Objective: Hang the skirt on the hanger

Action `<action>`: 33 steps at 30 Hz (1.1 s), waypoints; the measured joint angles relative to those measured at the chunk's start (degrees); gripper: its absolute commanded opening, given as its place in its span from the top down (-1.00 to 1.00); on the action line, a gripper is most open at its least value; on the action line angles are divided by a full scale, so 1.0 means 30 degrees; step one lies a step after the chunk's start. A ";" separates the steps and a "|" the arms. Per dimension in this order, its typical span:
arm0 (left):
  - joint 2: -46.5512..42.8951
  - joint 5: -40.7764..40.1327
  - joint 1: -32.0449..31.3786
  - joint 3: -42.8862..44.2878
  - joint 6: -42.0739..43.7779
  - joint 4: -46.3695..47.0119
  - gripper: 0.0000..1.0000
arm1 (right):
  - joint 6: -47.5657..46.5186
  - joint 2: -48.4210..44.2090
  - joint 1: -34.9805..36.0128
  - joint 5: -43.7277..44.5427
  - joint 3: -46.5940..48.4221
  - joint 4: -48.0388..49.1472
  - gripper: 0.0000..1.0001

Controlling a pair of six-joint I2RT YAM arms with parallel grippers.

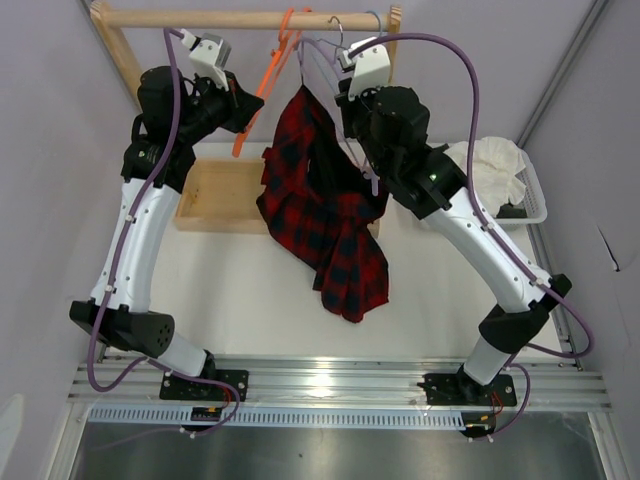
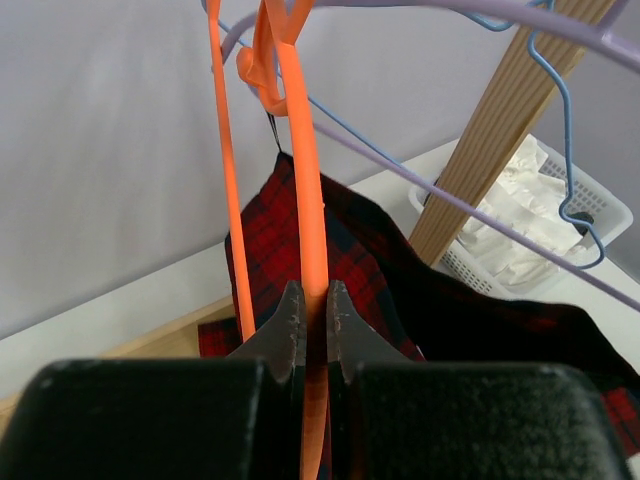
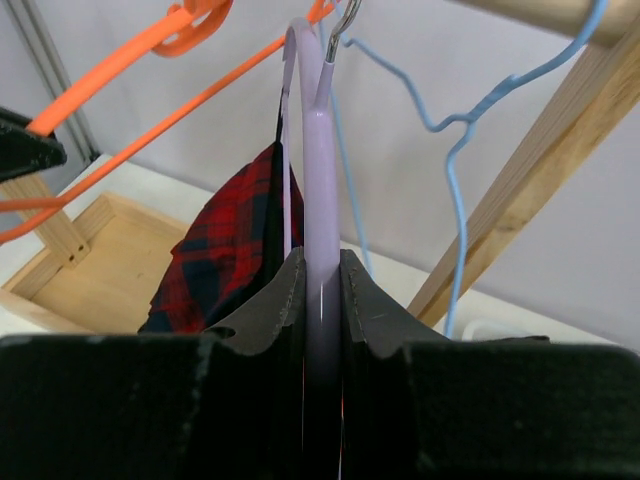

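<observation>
The red and black plaid skirt (image 1: 322, 205) hangs from the lavender hanger (image 1: 318, 62), draping down to the table. It also shows in the left wrist view (image 2: 360, 250) and the right wrist view (image 3: 228, 250). My right gripper (image 3: 321, 275) is shut on the lavender hanger (image 3: 320, 170) just below its hook, near the wooden rail (image 1: 240, 17). My left gripper (image 2: 313, 305) is shut on the orange hanger (image 2: 300, 150), which hangs on the rail (image 1: 262, 90) left of the skirt.
A pale blue hanger (image 3: 455, 130) hangs right of the lavender one. A wooden tray (image 1: 220, 197) sits behind the skirt at left. A white basket (image 1: 525, 190) with white fabric (image 1: 490, 165) stands at right. The rack's wooden leg (image 2: 495, 120) slants nearby.
</observation>
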 measured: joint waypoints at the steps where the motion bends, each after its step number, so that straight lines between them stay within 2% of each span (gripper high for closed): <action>1: 0.0000 0.0007 0.0000 0.0000 0.0000 0.0000 1.00 | -0.0131 0.0117 -0.0007 0.0087 0.0211 0.0044 1.00; 12: 0.0007 0.0058 0.0000 -0.0015 -0.0335 0.0007 1.00 | -0.0656 0.3927 -0.1049 0.0204 0.5727 -0.0641 1.00; 33: -0.0248 0.0189 0.0000 -0.0488 -0.0539 0.0466 1.00 | 0.0350 0.4248 -0.1996 -0.0721 0.5595 -0.0459 1.00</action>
